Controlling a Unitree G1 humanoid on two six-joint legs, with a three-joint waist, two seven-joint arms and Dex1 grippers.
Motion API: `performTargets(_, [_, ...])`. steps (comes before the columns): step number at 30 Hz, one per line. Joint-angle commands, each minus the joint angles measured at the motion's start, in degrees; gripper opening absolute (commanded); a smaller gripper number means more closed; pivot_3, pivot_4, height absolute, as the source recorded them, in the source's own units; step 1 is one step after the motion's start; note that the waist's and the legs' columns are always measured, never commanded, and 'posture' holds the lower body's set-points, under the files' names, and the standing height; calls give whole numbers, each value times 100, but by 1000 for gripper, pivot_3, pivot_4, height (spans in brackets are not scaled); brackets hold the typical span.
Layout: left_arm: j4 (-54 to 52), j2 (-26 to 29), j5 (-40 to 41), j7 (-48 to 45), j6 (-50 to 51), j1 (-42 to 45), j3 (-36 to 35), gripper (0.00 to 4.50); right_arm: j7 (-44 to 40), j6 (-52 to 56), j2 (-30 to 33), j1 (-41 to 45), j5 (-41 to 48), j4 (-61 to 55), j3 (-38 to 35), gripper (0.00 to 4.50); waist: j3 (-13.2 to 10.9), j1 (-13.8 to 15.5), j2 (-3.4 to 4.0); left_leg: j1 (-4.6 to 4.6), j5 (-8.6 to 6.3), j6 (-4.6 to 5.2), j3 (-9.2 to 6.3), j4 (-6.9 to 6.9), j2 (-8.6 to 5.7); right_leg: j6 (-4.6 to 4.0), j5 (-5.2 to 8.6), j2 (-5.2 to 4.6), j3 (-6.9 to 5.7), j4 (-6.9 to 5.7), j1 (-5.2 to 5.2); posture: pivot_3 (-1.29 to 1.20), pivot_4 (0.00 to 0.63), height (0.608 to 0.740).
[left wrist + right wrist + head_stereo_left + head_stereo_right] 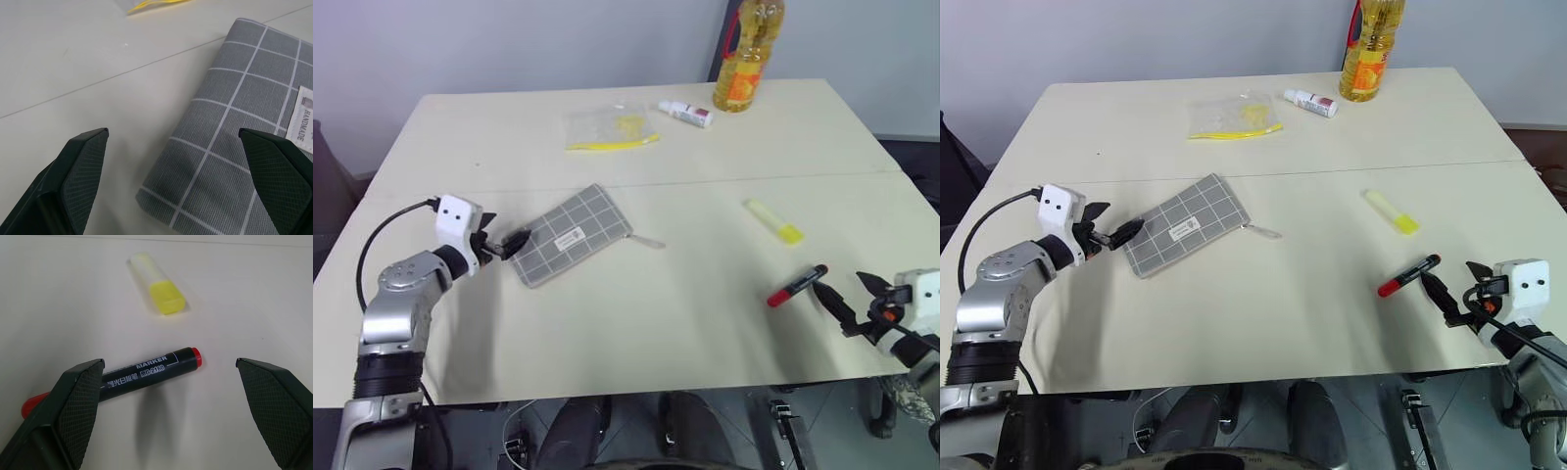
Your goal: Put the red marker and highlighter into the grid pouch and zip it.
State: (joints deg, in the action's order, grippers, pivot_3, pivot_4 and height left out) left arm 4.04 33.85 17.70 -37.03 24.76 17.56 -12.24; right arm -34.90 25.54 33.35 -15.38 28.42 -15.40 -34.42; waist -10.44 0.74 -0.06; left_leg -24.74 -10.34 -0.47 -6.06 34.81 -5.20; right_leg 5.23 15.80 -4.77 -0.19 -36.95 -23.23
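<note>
The grid pouch [570,236] lies flat on the table [636,333], left of centre, its zipper pull pointing right. The left gripper [501,245] hovers at the pouch's near-left corner, jaws spread wide and holding nothing. Over on the right, the red marker [797,286] lies at a slant, and the right gripper [850,304] sits just beside it — jaws wide apart, also empty. The highlighter [774,221] rests a little beyond the marker, apart from it.
</note>
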Motion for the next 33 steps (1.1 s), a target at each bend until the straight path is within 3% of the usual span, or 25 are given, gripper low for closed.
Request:
performTargets(1, [-185, 64, 48, 56, 18, -20, -107, 4500, 1, 8, 117, -15, 42, -118, -86, 4477, 0, 0, 0, 0, 0, 0, 0, 0, 0, 0, 0, 0, 0, 0, -1, 0, 150, 740])
performTargets(14, [-72, -50, 138, 187, -256, 14, -265, 4500, 21, 45, 370, 568, -2, -107, 152, 4477, 0, -16, 0, 0, 0, 1, 1, 2, 0, -1, -1, 1, 0, -1, 0, 0, 150, 740])
performTargets(18, [-174, -42, 151, 201, -356, -191, -343, 4500, 108, 206, 475, 1094, 51, -349, 512, 4477, 0, -15, 0, 0, 5, 8, 1, 1, 0, 0, -1, 1, 0, -2, -1, 0, 150, 740])
performTargets(23, [-360, -58, 101, 223, -552, -417, -299, 4500, 320, 389, 301, 2180, -180, -578, 1688, 4477, 0, -12, 0, 0, 6, 10, 1, 3, 1, -1, -2, 2, -1, -4, -4, 0, 150, 740])
performTargets(26, [-464, 79, 24, 48, -665, -645, -240, 4500, 532, 431, 28, 2792, -477, -309, 2395, 3675, 0, -1, -1, 0, 5, 9, 1, 3, 0, -1, -2, 1, -1, -3, -2, 0, 150, 740])
performTargets(33, [-594, 622, -319, -253, -1360, -1195, -367, 4500, 722, 323, -824, 4110, -1222, 963, 3700, 25, -1, -24, 1, -3, 6, 10, 1, -1, 0, -3, -3, 2, -1, -4, -13, 0, 150, 740])
